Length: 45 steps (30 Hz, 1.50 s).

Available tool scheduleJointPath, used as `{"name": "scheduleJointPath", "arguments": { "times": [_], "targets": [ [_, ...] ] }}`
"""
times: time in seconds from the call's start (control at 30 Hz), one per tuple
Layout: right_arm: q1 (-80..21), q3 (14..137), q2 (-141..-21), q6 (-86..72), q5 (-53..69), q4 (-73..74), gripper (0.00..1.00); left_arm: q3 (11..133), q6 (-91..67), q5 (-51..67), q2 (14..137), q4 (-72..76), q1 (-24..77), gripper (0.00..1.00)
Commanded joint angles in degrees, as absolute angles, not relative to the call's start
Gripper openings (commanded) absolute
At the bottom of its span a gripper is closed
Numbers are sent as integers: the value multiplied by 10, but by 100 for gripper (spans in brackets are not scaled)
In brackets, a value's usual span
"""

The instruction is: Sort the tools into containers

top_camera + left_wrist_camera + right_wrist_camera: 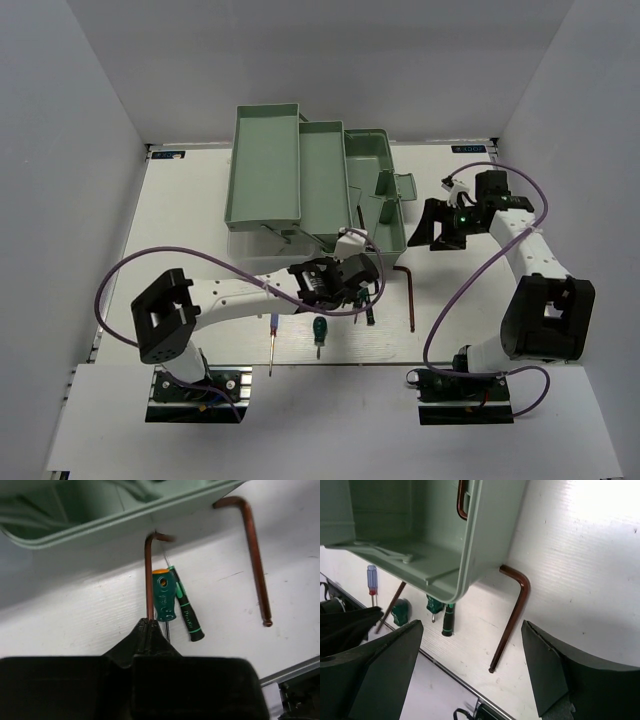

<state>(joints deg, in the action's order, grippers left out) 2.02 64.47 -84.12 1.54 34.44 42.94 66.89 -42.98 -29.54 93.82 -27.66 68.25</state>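
tabletop (75, 615), hex key (148, 575) in left pincer (150, 626)

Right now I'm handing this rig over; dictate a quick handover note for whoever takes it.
Left end effector: shut on a hex key beside the toolbox.
Right end effector: open, near the large hex key on the table.
Done: a third hex key seems to be in a tray.
Left: both other keys, plus the blue screwdriver and green screwdrivers lying on the table.
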Motion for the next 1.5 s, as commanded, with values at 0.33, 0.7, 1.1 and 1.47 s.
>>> {"name": "scheduleJointPath", "arguments": {
  "times": [0.33, 0.7, 1.1, 1.47],
  "targets": [
    [33, 635, -820, 43, 338, 436, 86, 720, -331, -250, 892, -293, 689, 0],
    [33, 616, -824, 46, 335, 435, 86, 664, -357, -263, 992, -237, 679, 48],
    [33, 602, -815, 39, 335, 436, 86, 652, -330, -247, 1069, -209, 667, 48],
    [35, 596, -817, 40, 338, 437, 86, 623, -342, -236, 962, -165, 667, 47]
  ]
}}
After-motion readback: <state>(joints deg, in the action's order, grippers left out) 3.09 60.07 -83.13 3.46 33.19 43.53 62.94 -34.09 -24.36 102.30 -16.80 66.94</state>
